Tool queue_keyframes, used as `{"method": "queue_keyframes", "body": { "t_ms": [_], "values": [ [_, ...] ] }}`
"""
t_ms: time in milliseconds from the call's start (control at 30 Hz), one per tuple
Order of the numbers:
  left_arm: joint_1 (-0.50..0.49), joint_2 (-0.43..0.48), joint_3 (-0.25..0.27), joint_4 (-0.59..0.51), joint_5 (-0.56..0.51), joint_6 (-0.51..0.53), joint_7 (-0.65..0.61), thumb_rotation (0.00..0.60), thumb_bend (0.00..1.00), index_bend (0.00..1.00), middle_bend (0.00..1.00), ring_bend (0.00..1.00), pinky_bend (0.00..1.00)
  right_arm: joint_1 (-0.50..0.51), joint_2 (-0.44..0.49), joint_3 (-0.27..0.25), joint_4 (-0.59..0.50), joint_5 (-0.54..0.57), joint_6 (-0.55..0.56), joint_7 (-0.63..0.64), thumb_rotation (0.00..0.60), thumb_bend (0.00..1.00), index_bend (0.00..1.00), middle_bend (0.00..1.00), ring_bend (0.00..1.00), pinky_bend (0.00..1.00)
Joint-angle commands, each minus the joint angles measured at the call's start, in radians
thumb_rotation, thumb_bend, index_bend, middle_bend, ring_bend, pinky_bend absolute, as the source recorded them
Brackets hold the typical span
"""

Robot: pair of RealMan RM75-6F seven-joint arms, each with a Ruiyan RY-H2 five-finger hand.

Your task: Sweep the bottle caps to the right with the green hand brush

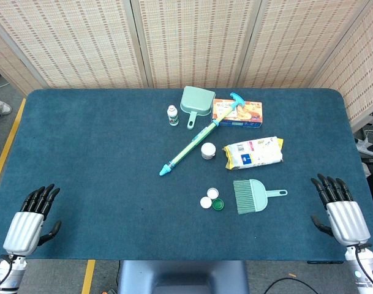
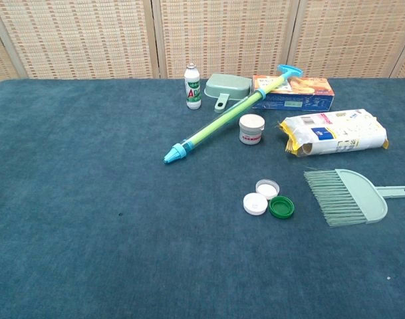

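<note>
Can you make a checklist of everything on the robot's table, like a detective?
Surface: blue table, flat cloth top.
Job's things: green brush lying flat, bristles toward three caps, two white and one green, clustered just left of it.
Clutter: dustpan, small bottle, long water squirter, white jar, snack box, white packet.
Hands: left hand and right hand open, raised above the near corners, holding nothing.
Cables: black cable below the table's front edge.
Surroundings: woven screens behind.
</note>
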Motion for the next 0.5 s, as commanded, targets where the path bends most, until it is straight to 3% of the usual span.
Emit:
{"method": "queue_keyframes", "body": {
  "t_ms": [33,367,500],
  "values": [
    [0.000,-0.013,0.001,-0.002,-0.009,-0.011,0.021,0.600,0.36,0.00,0.00,0.00,0.10,0.002,-0.003,0.002,0.000,0.014,-0.012,-0.023,0.600,0.19,0.00,0.00,0.00,0.00],
    [-0.005,-0.052,0.002,-0.001,0.004,-0.009,0.037,0.600,0.36,0.00,0.00,0.00,0.10,0.087,-0.046,-0.005,0.021,0.039,-0.168,-0.198,0.600,0.19,0.00,0.10,0.00,0.00],
    [-0.004,-0.076,0.007,0.016,0.015,-0.004,0.044,0.600,0.36,0.00,0.00,0.00,0.10,0.137,-0.074,0.003,0.027,0.055,-0.240,-0.265,0.600,0.19,0.03,0.16,0.00,0.06]
  ]
}}
